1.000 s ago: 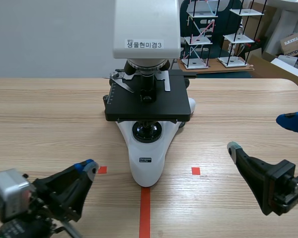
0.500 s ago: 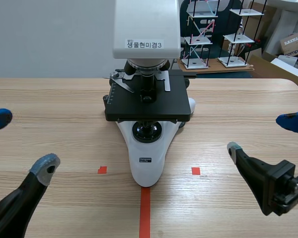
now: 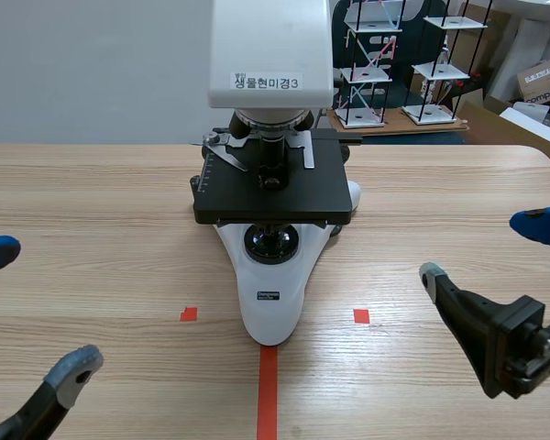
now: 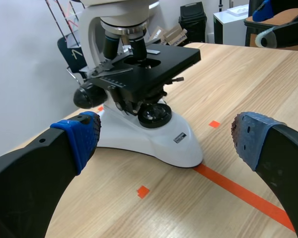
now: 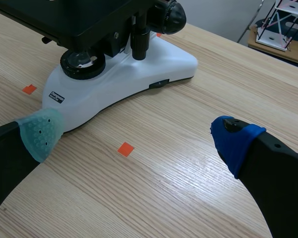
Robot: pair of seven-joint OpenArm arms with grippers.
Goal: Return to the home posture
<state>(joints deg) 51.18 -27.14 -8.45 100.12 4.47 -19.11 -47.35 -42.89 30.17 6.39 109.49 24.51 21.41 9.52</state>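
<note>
Left gripper (image 3: 32, 309) and right gripper (image 3: 484, 247), fingers spread wide and holding nothing, flank the white-and-black microscope (image 3: 273, 275), well clear of it; homing looks nearly complete.

Three views, one microscope (image 3: 271, 197)
Scene camera faces it head-on; wrist cameras look down closer from either side, sharing its base (image 4: 156, 144).

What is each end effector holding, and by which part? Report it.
Nothing is held. The left end effector and the right end effector are both open and empty, neither touching the microscope.
</note>
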